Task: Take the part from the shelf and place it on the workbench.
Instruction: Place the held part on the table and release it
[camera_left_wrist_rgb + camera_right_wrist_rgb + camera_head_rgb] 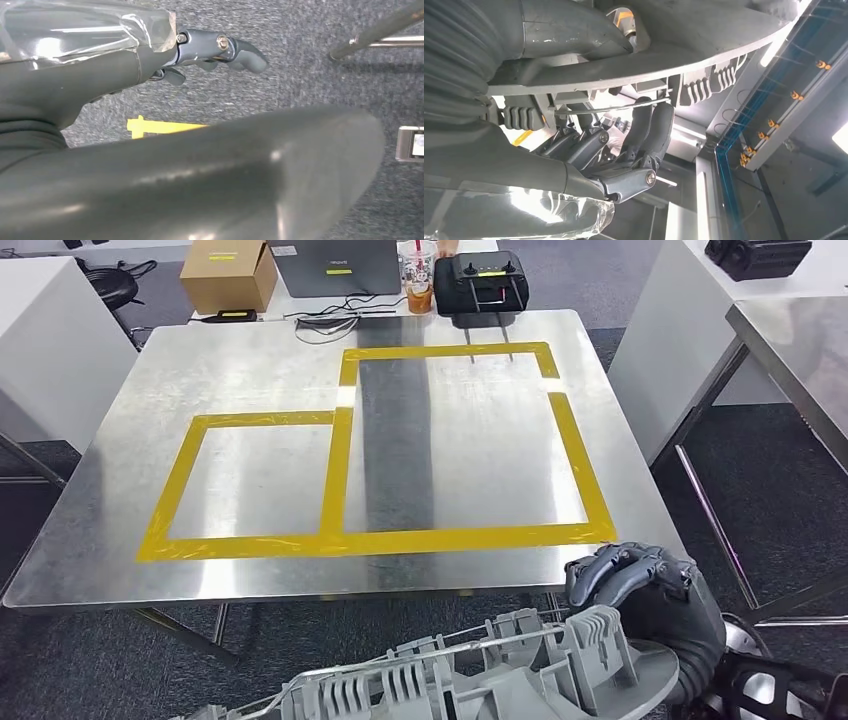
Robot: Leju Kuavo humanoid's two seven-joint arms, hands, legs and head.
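A long grey plastic part [480,680] with ribs and clips hangs low in front of me, just short of the workbench's near edge. My right hand [640,590] grips its right end, fingers curled over the top. In the right wrist view those fingers [644,135] press against the part's ribbed underside [704,85]. The steel workbench [260,370] lies ahead, marked with two yellow tape rectangles [345,470] with nothing inside them. My left hand [210,50] hangs above grey carpet, holding nothing, with its fingers only slightly bent.
Along the bench's far edge stand a cardboard box [228,275], a laptop [335,265], a drink cup [418,275] and a black controller [480,285]. A second steel table [800,360] stands to the right and a white one [40,350] to the left.
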